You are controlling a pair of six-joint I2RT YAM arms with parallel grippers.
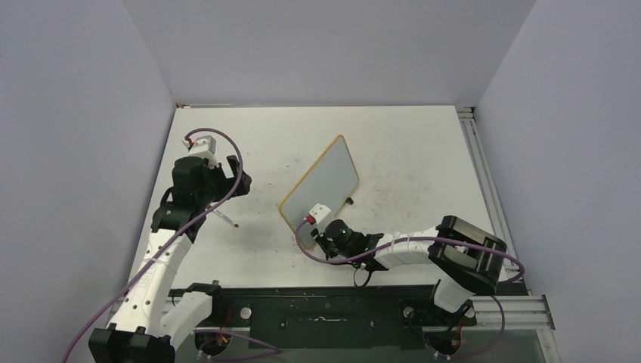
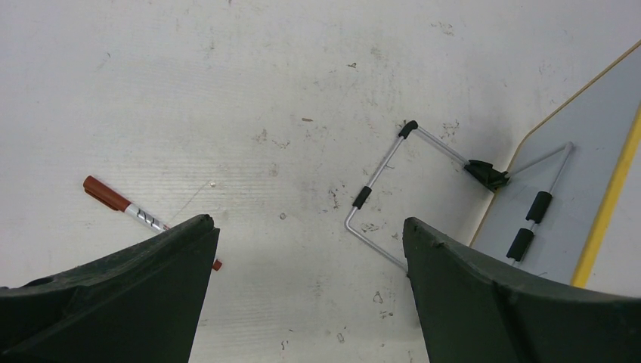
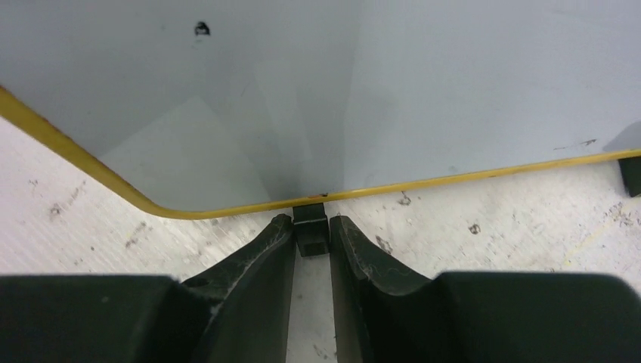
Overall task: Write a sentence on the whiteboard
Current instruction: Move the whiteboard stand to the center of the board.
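From above, the whiteboard (image 1: 325, 178) is standing tilted near the middle of the table (image 1: 408, 151), its yellow-framed face running from the upper centre down toward the lower left. The right gripper (image 1: 311, 240) is reaching in low from the lower right and meeting the board at its lowest corner. You cannot judge its grip from up here. The left gripper (image 1: 230, 187) is hanging over the table in the left half of the frame, apart from the board. A red-brown marker (image 1: 225, 218) is lying on the surface just below it, touched by nothing.

Looking down the left wrist, the left gripper (image 2: 308, 223) is standing spread wide and holding nothing, bare table showing between its dark fingers (image 2: 151, 295). The marker (image 2: 125, 206) is lying at the left, partly hidden behind the left finger. The wire stand (image 2: 385, 170) is resting on the table right of centre, hinged to the whiteboard (image 2: 582, 151) at the right edge.

Looking down the right wrist, the right gripper (image 3: 311, 242) is drawn nearly together, its fingers (image 3: 257, 265) pressing on either side of a small black foot (image 3: 310, 223) under the yellow lower rim. So it is pinching the whiteboard (image 3: 416, 91) by that foot. The pale board face is filling the upper part of the frame.
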